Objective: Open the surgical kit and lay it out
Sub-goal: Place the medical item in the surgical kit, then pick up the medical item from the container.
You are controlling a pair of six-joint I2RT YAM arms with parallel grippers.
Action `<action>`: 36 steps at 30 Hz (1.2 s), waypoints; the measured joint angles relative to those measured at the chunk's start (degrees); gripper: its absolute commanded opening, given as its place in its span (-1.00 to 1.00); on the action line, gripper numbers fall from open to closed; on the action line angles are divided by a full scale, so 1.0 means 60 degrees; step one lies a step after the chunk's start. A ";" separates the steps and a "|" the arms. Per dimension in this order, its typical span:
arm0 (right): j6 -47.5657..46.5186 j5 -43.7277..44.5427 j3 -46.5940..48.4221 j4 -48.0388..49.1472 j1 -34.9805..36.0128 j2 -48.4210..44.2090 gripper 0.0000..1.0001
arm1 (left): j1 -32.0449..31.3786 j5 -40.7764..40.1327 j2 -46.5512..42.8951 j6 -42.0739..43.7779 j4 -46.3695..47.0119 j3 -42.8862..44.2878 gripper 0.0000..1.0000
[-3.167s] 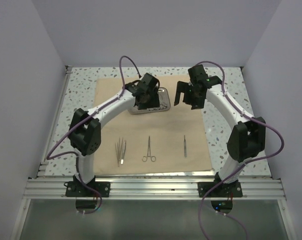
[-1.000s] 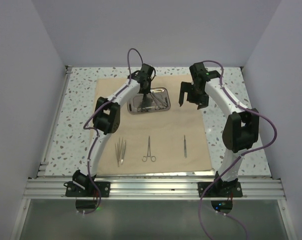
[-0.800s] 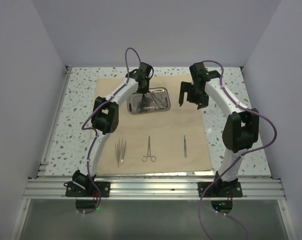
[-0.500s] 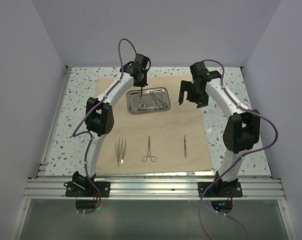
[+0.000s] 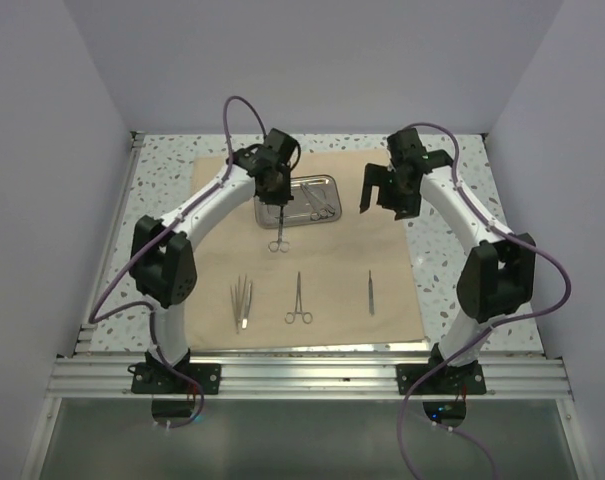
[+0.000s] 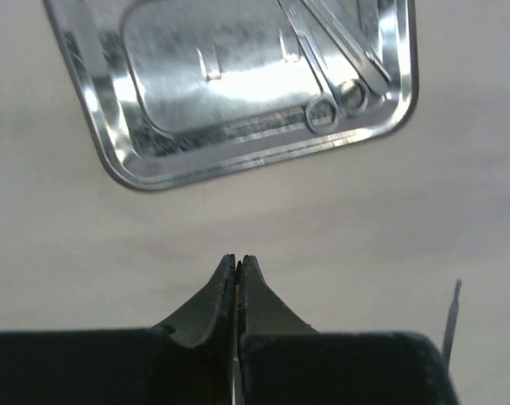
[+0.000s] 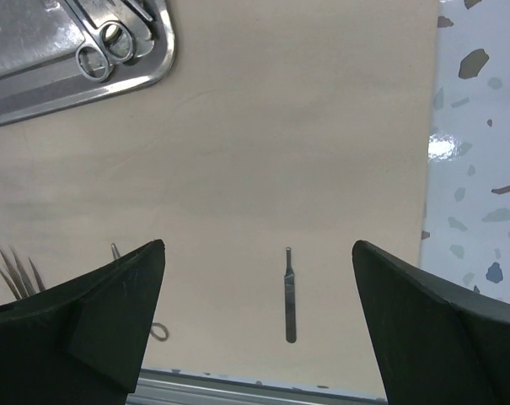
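Note:
The beige cloth wrap (image 5: pixel 322 255) lies spread flat, with the shiny steel tray (image 5: pixel 302 219) at its far middle. My left gripper (image 5: pixel 273 190) is shut on the tip of a ring-handled instrument (image 5: pixel 278 235), which hangs rings-down over the cloth just in front of the tray. In the left wrist view the fingers (image 6: pixel 238 261) are pressed together, the tray (image 6: pixel 103 126) beyond them. More ring-handled instruments (image 5: pixel 320 200) lie in the tray. Tweezers (image 5: pixel 242 300), ring-handled forceps (image 5: pixel 298 300) and a slim probe (image 5: pixel 371 292) lie in a row near the front. My right gripper (image 5: pixel 385 195) hovers open, right of the tray.
Speckled tabletop (image 5: pixel 452 230) borders the cloth on all sides. An aluminium rail (image 5: pixel 302 375) runs along the near edge, and white walls close in the left, right and back. The right wrist view shows the probe (image 7: pixel 288 304) between the open fingers, far below.
My left gripper has lifted a ring-handled instrument out of the tray and carried it toward the near side. The right arm has barely shifted.

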 measured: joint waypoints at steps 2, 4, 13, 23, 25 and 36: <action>0.0007 -0.0004 -0.0255 0.0047 0.0000 -0.0193 0.93 | -0.0572 0.0011 -0.0627 -0.0419 0.0076 -0.0962 -1.00; 0.0007 -0.0004 -0.0466 0.0084 0.0000 -0.0364 0.93 | -0.1166 0.0051 -0.1239 -0.0798 0.0266 -0.1985 -1.00; 0.0040 0.0015 -0.1679 0.0437 0.0000 -0.1220 0.94 | -0.2284 0.0229 -0.2237 -0.2291 0.0725 -0.4783 -1.00; 0.0146 0.0011 -0.2317 0.0583 0.0000 -0.1373 0.94 | -0.2503 0.0262 -0.2215 -0.2594 0.0364 -0.4313 -0.02; 0.0149 0.0018 -0.2310 0.0572 0.0000 -0.1381 0.94 | -0.2324 0.0131 -0.2051 -0.2393 0.0324 -0.3461 -0.07; 0.0149 0.0171 -0.0998 0.0146 0.0000 -0.1239 0.95 | -0.0197 -0.0284 0.2648 -0.0448 0.0426 0.2229 -0.22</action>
